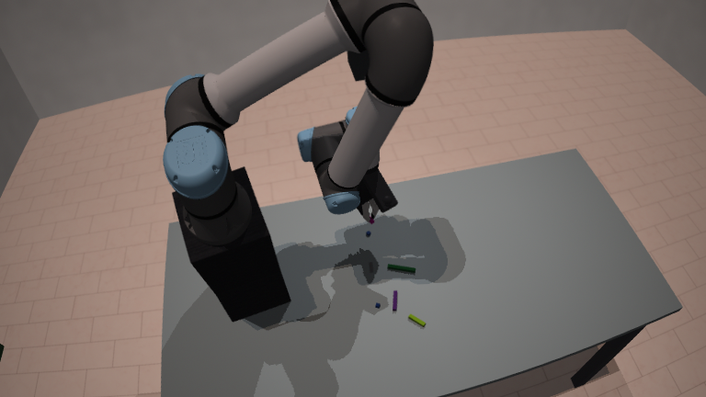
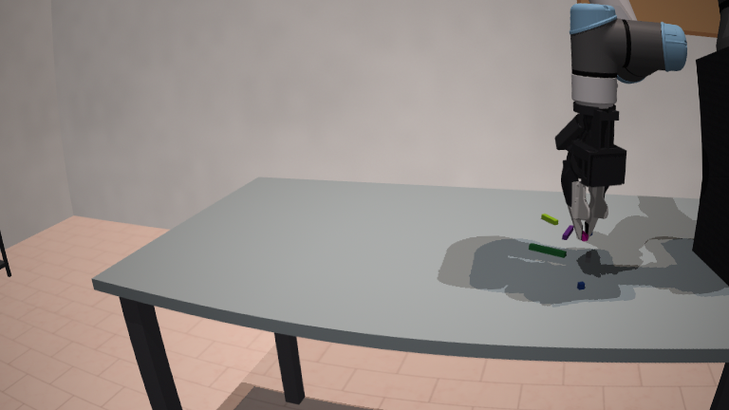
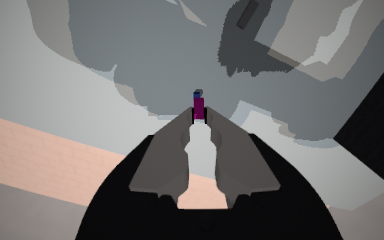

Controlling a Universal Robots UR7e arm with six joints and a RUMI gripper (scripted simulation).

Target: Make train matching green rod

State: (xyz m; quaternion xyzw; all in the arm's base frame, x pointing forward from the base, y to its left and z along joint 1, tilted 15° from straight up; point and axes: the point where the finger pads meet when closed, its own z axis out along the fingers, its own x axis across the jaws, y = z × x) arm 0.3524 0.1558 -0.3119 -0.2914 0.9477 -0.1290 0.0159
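My gripper [image 1: 370, 214] [image 2: 584, 232] [image 3: 198, 108] is shut on the short magenta rod [image 1: 371, 221] [image 2: 584, 236] [image 3: 199, 106] and holds it above the table, close over a blue cube [image 1: 368, 233] [image 2: 581, 286] [image 3: 197, 94]. The green rod [image 1: 401, 268] [image 2: 547, 250] lies flat in the arm's shadow. A grey rod [image 1: 370, 266] [image 2: 589, 256] [image 3: 247, 14] lies just beside the green rod's end. A purple rod [image 1: 394, 300] [image 2: 568, 232], a second blue cube [image 1: 377, 305] and a lime rod [image 1: 416, 320] [image 2: 549, 219] lie apart from one another further on.
The grey table [image 1: 546, 246] [image 2: 301, 244] carries all the rods. The arm's black base [image 1: 233, 262] stands at the table's edge, to one side of the rods.
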